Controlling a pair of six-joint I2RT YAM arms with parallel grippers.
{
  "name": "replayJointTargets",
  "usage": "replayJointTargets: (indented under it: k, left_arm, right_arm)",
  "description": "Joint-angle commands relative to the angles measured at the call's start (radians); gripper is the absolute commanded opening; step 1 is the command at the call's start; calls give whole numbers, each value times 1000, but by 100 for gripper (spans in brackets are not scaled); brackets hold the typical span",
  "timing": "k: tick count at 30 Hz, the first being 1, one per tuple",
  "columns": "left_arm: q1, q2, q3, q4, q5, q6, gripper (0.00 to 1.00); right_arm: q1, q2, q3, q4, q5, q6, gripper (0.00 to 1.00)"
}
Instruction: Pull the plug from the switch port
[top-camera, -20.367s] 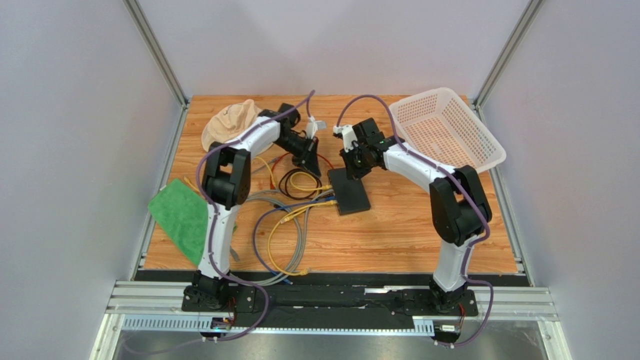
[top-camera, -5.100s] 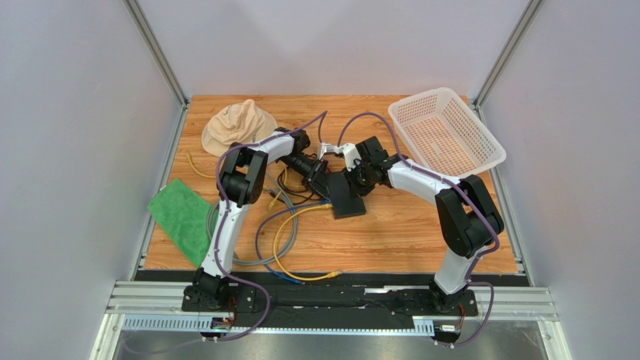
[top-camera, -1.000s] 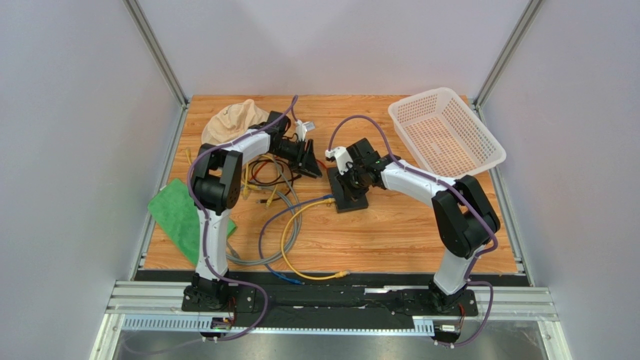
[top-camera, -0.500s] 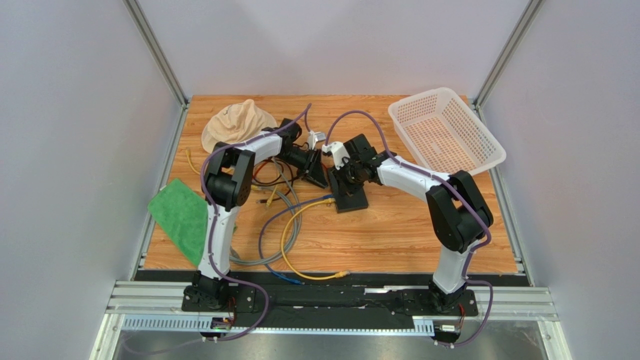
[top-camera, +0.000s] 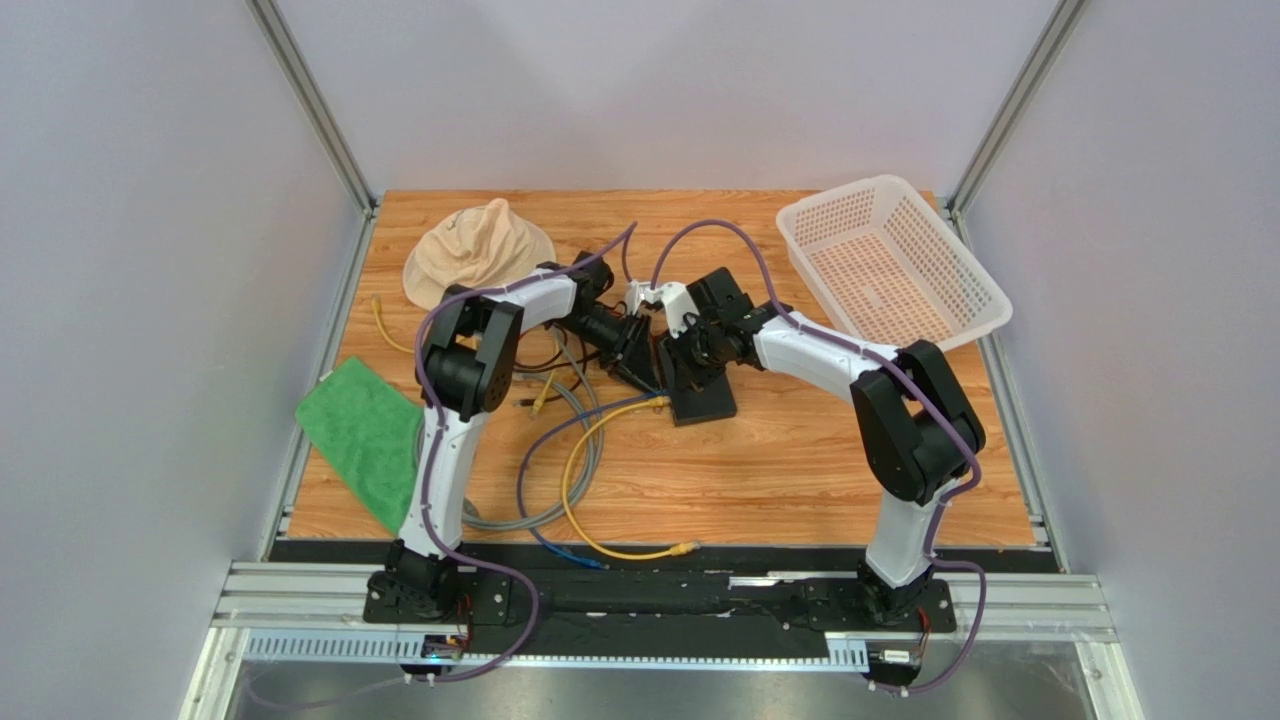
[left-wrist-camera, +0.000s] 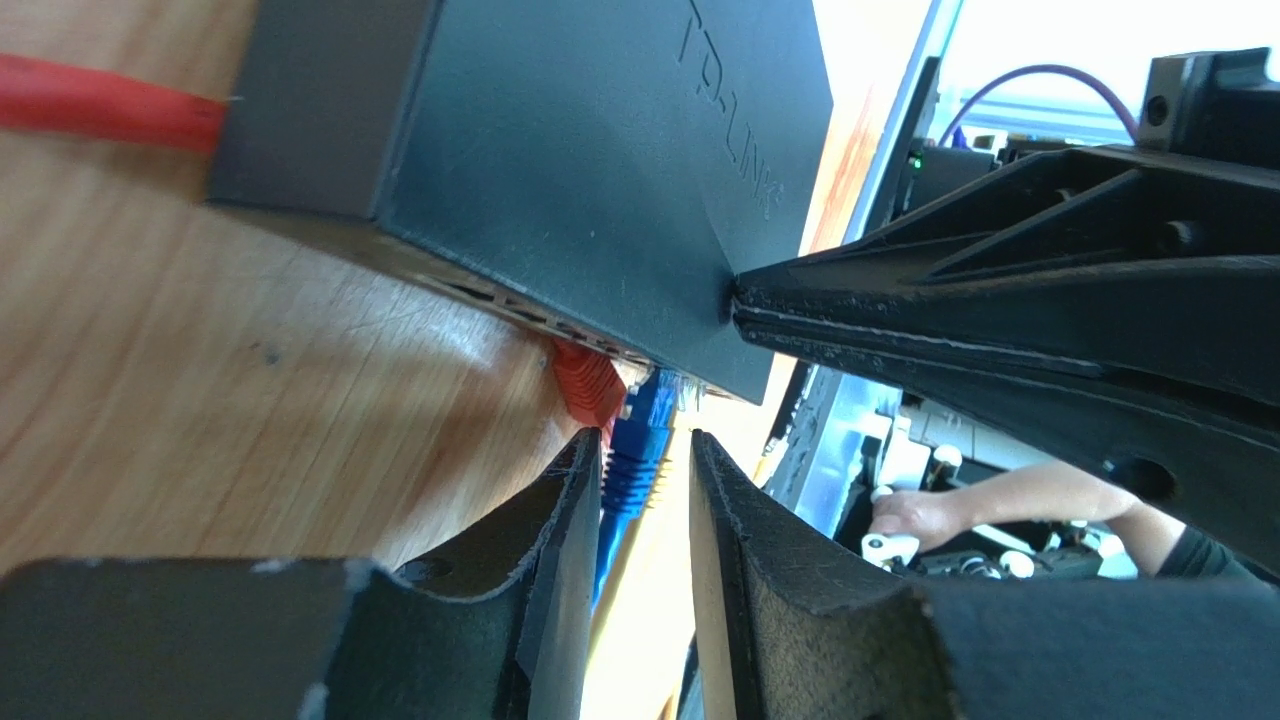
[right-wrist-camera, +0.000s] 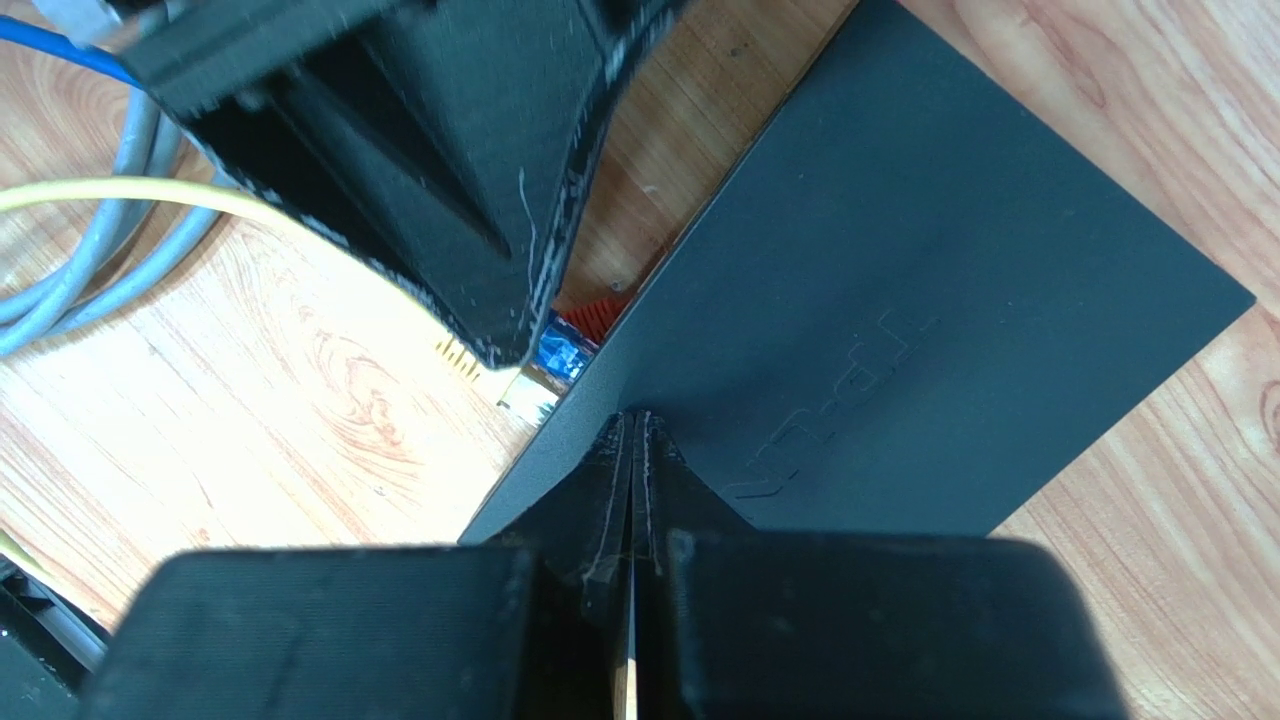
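A wooden table (top-camera: 812, 480) is ringed by pale walls (top-camera: 150, 300). The switch (top-camera: 703, 396) is laid at its middle. The blue plug (left-wrist-camera: 649, 413) is at the tips of the open left gripper (left-wrist-camera: 643, 443). The right gripper (right-wrist-camera: 633, 420) is pressed together atop the switch.

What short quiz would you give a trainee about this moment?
1. True or false: the right tool is shut, with its tip resting on top of the switch.
2. Which plug sits between the fingers of the left tool? A the red plug; B the blue plug; C no plug at all.
3. Fill in: the white basket stands at the far ____ corner of the table.
Key: 1 true; 2 B; 3 right.
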Motion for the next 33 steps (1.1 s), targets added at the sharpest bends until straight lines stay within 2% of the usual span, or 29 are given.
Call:
replayJointTargets:
  k: [1, 9, 14, 17, 20, 21, 33]
  left_arm:
    - [-22, 20, 43, -20, 57, 31, 34]
    - [-38, 59, 88, 5, 93, -35, 32]
    - [-38, 76, 95, 9, 99, -49, 26]
    - [-38, 85, 103, 9, 99, -53, 19]
    - [-38, 89, 108, 6, 105, -50, 8]
    - [-38, 91, 109, 3, 109, -49, 1]
    - [-9, 79, 123, -32, 117, -23, 0]
  right_arm:
    - [9, 57, -33, -37, -4, 14, 0]
    - [9, 57, -31, -36, -4, 16, 0]
    - [11, 57, -33, -36, 1, 16, 0]
    - [11, 61, -28, -39, 1, 14, 0]
    - [13, 65, -25, -40, 1, 11, 0]
    - [13, 65, -24, -40, 1, 11, 0]
    - [13, 56, -31, -42, 10, 11, 0]
